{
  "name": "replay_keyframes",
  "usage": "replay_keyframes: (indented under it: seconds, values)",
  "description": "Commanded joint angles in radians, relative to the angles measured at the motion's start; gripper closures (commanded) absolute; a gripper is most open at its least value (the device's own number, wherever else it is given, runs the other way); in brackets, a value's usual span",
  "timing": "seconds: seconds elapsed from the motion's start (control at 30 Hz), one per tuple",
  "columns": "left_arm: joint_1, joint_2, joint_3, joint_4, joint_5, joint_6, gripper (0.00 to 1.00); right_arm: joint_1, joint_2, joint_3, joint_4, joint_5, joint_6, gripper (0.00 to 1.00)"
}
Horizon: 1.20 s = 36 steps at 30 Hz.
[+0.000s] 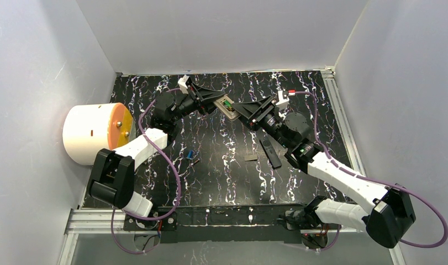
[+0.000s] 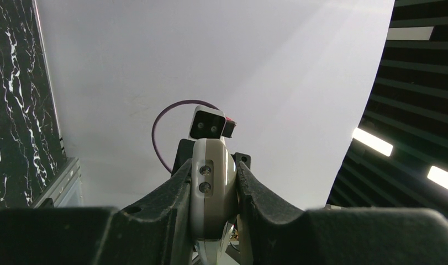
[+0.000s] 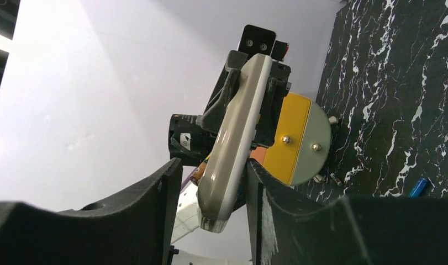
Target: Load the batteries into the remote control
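A beige remote control [image 1: 228,106] is held off the table at the back centre, my left gripper [image 1: 217,105] shut on it. Its open compartment faces up with a green battery [image 1: 227,102] inside. In the left wrist view both fingers clamp the remote [image 2: 213,187]. My right gripper [image 1: 242,111] straddles the remote's other end [image 3: 238,127]. Its right finger [image 3: 257,187] touches the casing, and a gap shows at the left finger. An orange-tipped battery end [image 3: 198,174] pokes out beside the remote. A blue battery [image 1: 191,154] and a dark one [image 1: 197,162] lie on the table.
A white cylinder with an orange face [image 1: 94,133] stands at the left edge. A black remote [image 1: 270,152] and a small grey-beige cover [image 1: 251,158] lie under the right arm. White walls close in the marbled black table [image 1: 221,182].
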Motion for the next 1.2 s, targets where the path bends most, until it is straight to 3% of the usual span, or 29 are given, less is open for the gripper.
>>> replay_keyframes:
  seconds: [0.0, 0.5, 0.8, 0.9, 1.17]
  values:
    - [-0.012, -0.035, 0.016, 0.019, 0.002, 0.018, 1.00, 0.002, 0.005, 0.041, 0.047, -0.036, -0.009, 0.48]
    - [-0.018, -0.054, 0.017, 0.018, 0.002, 0.054, 1.00, 0.002, 0.027, 0.073, -0.099, -0.027, -0.054, 0.57]
    - [-0.016, -0.057, 0.014, 0.018, -0.001, 0.064, 1.00, 0.002, 0.000, 0.067, -0.115, 0.014, -0.049, 0.28]
    - [-0.015, -0.055, 0.016, 0.018, 0.000, 0.065, 1.00, 0.002, -0.009, 0.063, -0.114, 0.034, -0.060, 0.26]
    - [-0.016, -0.057, 0.023, 0.014, -0.001, 0.084, 1.00, 0.002, 0.020, 0.088, -0.153, 0.002, -0.081, 0.42]
